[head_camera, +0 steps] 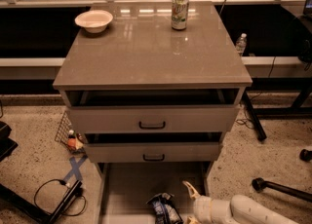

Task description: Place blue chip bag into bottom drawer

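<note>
Blue chip bag lying crumpled on the floor of the open bottom drawer, gripper low on its right, jaws spread apart, bag just beside their tips, not pinched.

We see a smooth, glossy brown cabinet top that mirrors the lamps. The soda can looks like shiny metal, and the bowl is pale and matt. The blue chip bag is crumpled shiny foil on the smooth, matt floor of the bottom drawer. The gripper, just right of the bag over this drawer, looks like smooth cream plastic. The ground is speckled stone.
</note>
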You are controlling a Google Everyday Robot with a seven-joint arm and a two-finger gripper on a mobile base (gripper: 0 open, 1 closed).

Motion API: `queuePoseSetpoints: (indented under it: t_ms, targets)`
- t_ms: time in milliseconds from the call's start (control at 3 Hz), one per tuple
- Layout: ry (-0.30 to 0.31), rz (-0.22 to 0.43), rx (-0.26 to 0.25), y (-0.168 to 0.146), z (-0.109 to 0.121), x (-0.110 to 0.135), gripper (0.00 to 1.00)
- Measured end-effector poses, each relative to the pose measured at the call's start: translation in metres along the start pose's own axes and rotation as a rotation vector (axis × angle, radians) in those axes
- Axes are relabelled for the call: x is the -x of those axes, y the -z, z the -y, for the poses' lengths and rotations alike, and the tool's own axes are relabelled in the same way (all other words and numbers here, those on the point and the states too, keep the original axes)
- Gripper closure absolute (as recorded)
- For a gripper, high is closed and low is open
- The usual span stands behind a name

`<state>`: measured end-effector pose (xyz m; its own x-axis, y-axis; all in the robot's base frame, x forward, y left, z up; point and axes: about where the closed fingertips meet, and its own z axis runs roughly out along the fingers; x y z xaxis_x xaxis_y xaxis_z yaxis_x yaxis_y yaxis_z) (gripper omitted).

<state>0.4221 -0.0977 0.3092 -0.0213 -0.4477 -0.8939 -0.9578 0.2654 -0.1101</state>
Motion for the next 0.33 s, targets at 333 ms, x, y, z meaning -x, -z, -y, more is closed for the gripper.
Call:
queuePoseSetpoints:
  t_ms: [333]
  targets:
    - [0.0, 0.0, 0.0, -0.0001, 0.0, 0.0, 0.0]
